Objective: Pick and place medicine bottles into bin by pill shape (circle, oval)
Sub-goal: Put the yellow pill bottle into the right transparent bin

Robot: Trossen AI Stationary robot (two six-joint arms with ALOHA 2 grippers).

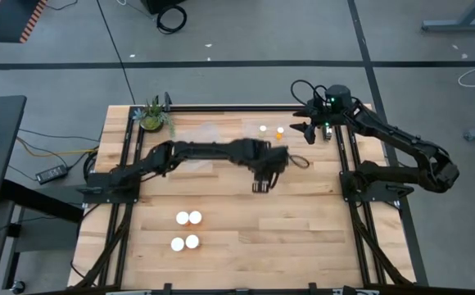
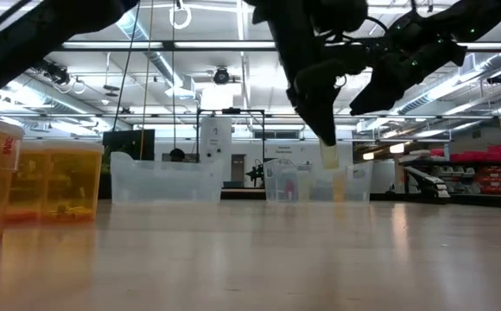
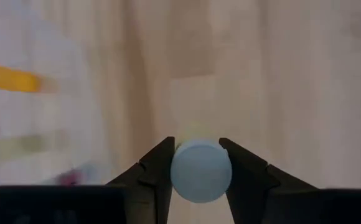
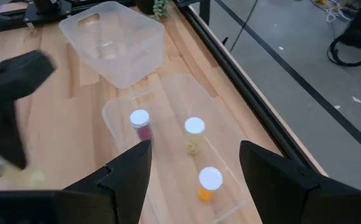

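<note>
Left gripper (image 3: 200, 171) clamped on white-capped medicine bottle (image 3: 200, 170), carried above mid-table. Clear bin (image 4: 227, 186) lying to its right and slightly farther, three bottles inside. Right gripper (image 4: 196, 163) open, empty, hovering over that bin.

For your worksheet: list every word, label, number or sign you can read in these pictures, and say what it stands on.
None can be read.
Orange bottles, low view: red marks, too blurred to read.
Clear bin bottles: no readable label.
Bottle in the left hand: plain white cap.
Room signs behind the table: too small.
</note>
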